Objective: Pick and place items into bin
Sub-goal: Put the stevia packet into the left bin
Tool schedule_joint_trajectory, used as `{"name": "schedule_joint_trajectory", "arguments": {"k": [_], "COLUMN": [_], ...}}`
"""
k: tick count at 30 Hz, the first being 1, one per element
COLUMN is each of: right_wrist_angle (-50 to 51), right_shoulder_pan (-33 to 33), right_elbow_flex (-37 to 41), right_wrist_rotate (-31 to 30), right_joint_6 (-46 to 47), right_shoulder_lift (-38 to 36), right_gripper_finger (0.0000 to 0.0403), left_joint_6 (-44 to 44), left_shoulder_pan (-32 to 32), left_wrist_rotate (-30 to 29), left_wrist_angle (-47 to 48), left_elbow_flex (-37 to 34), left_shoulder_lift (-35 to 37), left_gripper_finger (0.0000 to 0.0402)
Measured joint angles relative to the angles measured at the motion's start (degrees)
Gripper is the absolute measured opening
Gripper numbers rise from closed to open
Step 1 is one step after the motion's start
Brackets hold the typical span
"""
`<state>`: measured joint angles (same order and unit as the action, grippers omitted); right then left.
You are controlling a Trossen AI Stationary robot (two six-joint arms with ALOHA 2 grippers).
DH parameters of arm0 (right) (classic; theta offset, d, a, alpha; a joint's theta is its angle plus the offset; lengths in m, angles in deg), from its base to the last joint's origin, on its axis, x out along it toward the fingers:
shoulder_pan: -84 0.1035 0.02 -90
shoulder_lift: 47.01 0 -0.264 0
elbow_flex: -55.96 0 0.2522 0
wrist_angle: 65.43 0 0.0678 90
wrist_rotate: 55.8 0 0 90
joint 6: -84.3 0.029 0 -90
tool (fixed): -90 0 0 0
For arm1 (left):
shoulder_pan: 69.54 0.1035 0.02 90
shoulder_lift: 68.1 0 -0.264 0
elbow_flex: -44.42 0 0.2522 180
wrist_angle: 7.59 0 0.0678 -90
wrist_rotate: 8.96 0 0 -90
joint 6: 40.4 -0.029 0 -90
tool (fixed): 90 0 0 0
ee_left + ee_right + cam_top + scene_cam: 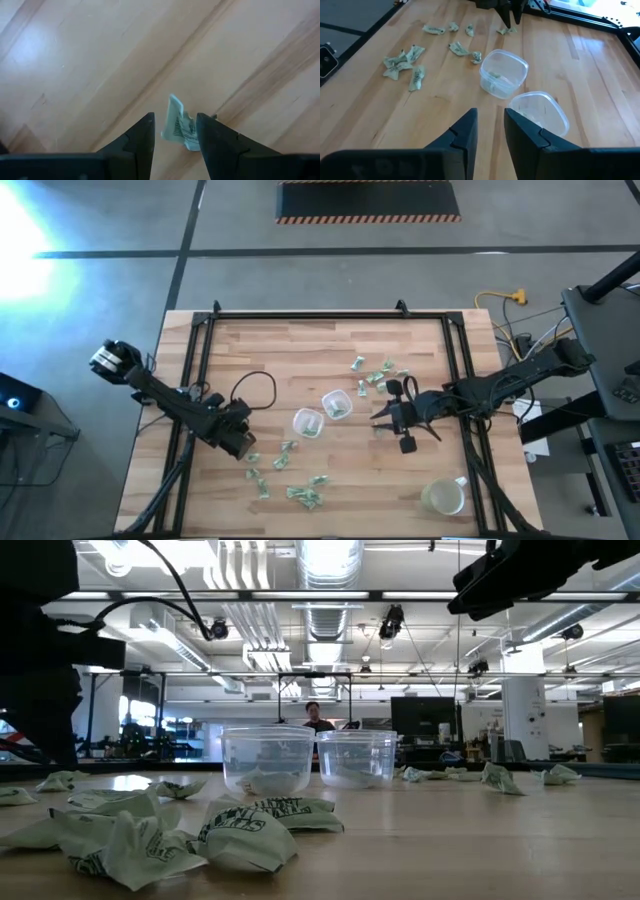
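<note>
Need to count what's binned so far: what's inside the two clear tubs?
Right wrist view: the farther tub holds one green-and-white wrapper. The nearer tub shows pale bits, partly hidden by the right gripper; count unclear.

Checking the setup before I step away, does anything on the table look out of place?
Only the wrappers look untidy, strewn in patches across the table around the two clear tubs. The mug stands upright; nothing looks spilled or damaged.
</note>
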<state>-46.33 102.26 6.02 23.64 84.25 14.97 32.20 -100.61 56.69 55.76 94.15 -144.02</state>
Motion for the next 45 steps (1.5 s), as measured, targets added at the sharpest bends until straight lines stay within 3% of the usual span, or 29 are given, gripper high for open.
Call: {"name": "schedule_joint_trajectory", "arguments": {"k": [18,27,32,36,45], "right_wrist_angle": [0.0,0.0,0.0,0.0,0.0], "right_shoulder_pan": [0.0,0.0,0.0,0.0,0.0], "right_elbow_flex": [0.0,0.0,0.0,0.0,0.0], "right_wrist_rotate": [0.0,0.0,0.0,0.0,0.0], "right_joint_6": [0.0,-0.1,-0.1,-0.1,-0.4], "right_shoulder_lift": [0.0,0.0,0.0,0.0,-0.1], "right_gripper_finger": [0.0083,0.0075,0.0073,0.0075,0.0068], "left_joint_6": [0.6,-1.1,-4.2,-9.0,-21.8], "left_shoulder_pan": [0.0,0.0,0.0,0.0,0.0], "left_wrist_rotate": [4.4,6.7,6.4,2.9,-13.2], "left_wrist_angle": [-7.9,-7.5,-7.1,-6.5,-8.7], "left_elbow_flex": [-4.1,-3.9,-3.6,-2.4,3.0], "left_shoulder_lift": [-1.1,-0.7,-0.8,-0.9,-0.9], "left_gripper_finger": [0.0122,0.0012,0.0008,0.0002,0.0001]}}
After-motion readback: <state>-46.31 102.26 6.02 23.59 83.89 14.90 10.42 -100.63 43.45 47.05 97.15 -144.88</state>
